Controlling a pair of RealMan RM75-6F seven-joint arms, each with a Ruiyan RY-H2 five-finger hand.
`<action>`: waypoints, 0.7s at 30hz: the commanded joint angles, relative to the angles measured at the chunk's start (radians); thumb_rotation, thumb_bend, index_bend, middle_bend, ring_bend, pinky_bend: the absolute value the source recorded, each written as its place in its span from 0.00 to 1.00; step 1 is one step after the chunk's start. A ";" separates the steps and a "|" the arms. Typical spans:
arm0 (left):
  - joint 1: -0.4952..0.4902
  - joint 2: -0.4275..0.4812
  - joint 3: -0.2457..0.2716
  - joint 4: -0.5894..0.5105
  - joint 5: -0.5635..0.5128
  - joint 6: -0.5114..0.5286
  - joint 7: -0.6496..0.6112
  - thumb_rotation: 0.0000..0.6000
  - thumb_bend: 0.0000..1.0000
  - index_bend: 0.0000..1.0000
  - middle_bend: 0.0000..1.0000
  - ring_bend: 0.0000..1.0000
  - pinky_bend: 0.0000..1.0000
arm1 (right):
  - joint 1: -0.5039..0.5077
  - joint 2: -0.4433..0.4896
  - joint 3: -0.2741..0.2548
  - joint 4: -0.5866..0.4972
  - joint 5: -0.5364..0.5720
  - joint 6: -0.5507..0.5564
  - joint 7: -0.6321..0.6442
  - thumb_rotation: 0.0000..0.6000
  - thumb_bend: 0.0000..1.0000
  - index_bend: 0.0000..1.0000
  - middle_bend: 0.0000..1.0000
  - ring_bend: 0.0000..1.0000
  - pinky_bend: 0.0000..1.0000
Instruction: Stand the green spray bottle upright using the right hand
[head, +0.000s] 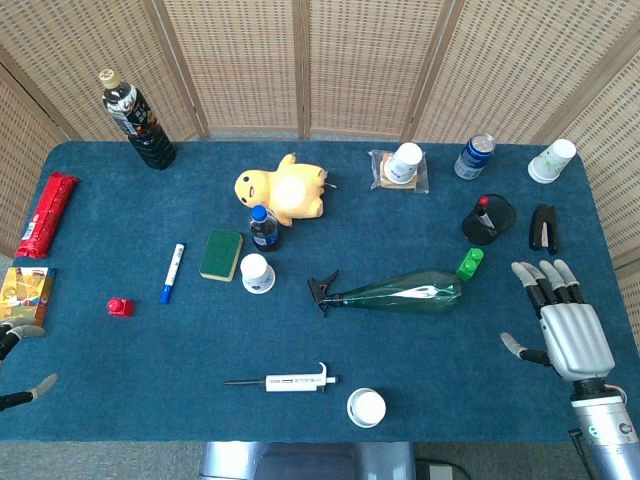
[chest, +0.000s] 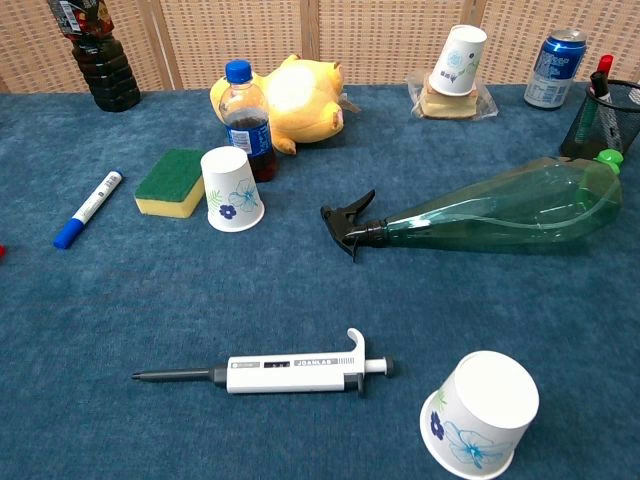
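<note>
The green spray bottle (head: 405, 292) lies on its side on the blue table, black trigger head to the left, wide base to the right; in the chest view the green spray bottle (chest: 510, 205) lies the same way. My right hand (head: 563, 325) hovers open above the table's right edge, right of the bottle's base and apart from it. Only a few fingertips of my left hand (head: 22, 362) show at the far left edge, fingers apart, holding nothing. Neither hand appears in the chest view.
A small green block (head: 470, 262) sits by the bottle's base. Nearby stand a black mesh pen cup (head: 488, 219), a black stapler (head: 543, 227), a soda can (head: 475, 156), paper cups (head: 366, 407), a pipette (head: 285, 380), a sponge (head: 221, 254), a plush toy (head: 285, 189) and a marker (head: 172, 272).
</note>
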 joint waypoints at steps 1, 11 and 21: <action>-0.001 0.001 -0.001 0.000 0.000 -0.002 0.002 0.87 0.24 0.31 0.26 0.21 0.30 | 0.003 -0.003 0.003 -0.002 0.006 -0.004 -0.007 0.92 0.28 0.00 0.12 0.00 0.00; -0.007 -0.006 0.000 -0.005 0.004 -0.009 0.017 0.87 0.24 0.31 0.26 0.21 0.30 | 0.019 -0.006 0.005 -0.018 -0.007 -0.027 0.033 0.92 0.28 0.00 0.12 0.00 0.00; -0.013 -0.007 -0.005 0.006 -0.002 -0.017 0.010 0.88 0.24 0.31 0.26 0.21 0.31 | 0.083 0.015 0.005 -0.132 -0.077 -0.115 0.139 0.92 0.28 0.00 0.12 0.00 0.00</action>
